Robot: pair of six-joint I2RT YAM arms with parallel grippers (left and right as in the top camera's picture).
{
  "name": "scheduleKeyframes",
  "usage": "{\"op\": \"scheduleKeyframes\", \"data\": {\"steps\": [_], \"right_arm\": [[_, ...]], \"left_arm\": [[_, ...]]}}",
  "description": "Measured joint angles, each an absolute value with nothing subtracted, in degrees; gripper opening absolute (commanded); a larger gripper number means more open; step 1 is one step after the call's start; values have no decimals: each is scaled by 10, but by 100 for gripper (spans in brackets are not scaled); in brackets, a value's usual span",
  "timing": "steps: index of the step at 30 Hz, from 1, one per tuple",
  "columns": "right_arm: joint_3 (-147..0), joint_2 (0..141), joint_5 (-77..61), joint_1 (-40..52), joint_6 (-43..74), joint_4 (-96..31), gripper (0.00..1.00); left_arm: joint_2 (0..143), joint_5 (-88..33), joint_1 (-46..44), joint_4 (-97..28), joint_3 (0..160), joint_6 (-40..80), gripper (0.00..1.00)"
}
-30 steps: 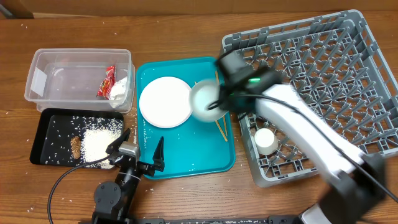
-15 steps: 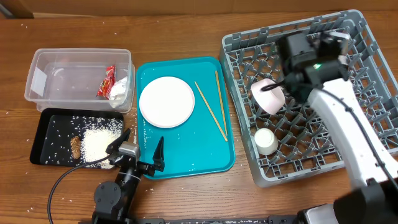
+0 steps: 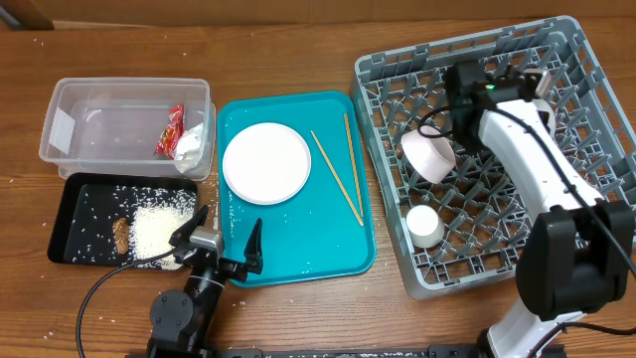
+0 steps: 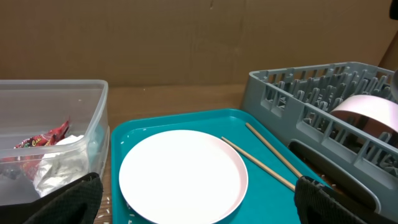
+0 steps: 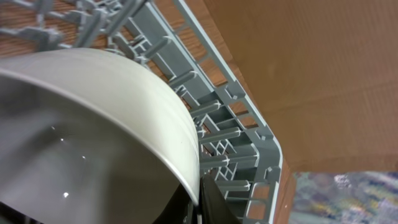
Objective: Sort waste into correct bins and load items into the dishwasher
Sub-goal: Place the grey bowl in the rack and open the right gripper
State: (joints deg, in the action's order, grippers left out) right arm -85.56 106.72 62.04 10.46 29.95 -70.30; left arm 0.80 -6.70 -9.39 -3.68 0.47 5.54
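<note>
My right gripper [image 3: 459, 139] is shut on the rim of a white bowl [image 3: 429, 154] and holds it tilted on its side inside the grey dish rack [image 3: 517, 60]. In the right wrist view the fingers [image 5: 198, 200] pinch the bowl's rim [image 5: 93, 124]. A small white cup [image 3: 426, 226] stands in the rack's front left. The white plate [image 3: 266, 163] and two chopsticks [image 3: 338, 181] lie on the teal tray [image 3: 298, 254]. My left gripper [image 3: 224, 249] is open and empty at the tray's front edge, the plate [image 4: 183, 175] just ahead of it. I see two bowls.
The clear tub [image 3: 127, 99] at back left holds the red wrapper [image 3: 171, 127] and white tissue [image 3: 191, 145]. The black tray [image 3: 70, 209] in front of it holds rice [image 3: 159, 229] and a brown scrap [image 3: 120, 234]. Stray rice grains dot the table.
My right gripper carried the bowl from above the teal tray to the right into the dish rack. The left arm has not moved.
</note>
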Motion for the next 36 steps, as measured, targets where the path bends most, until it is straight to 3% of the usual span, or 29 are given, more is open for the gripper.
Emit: {"op": "scheduleKeyframes", "data": {"steps": [11,18,27,36], "right_arm": [[-856,1067,625,197,300,-701,4],[-855,1067,708,188,298,-683,4],[-855,1067,633,89,298,-683,4],[-855,1067,613,144,300,-696,4]], "left_arm": [[8,-67,-94,-37,5,55,100],[8,-67,-94,-37,5,55,100],[8,-67,-94,-37,5,55,100],[8,-67,-94,-37,5,55,100]]}}
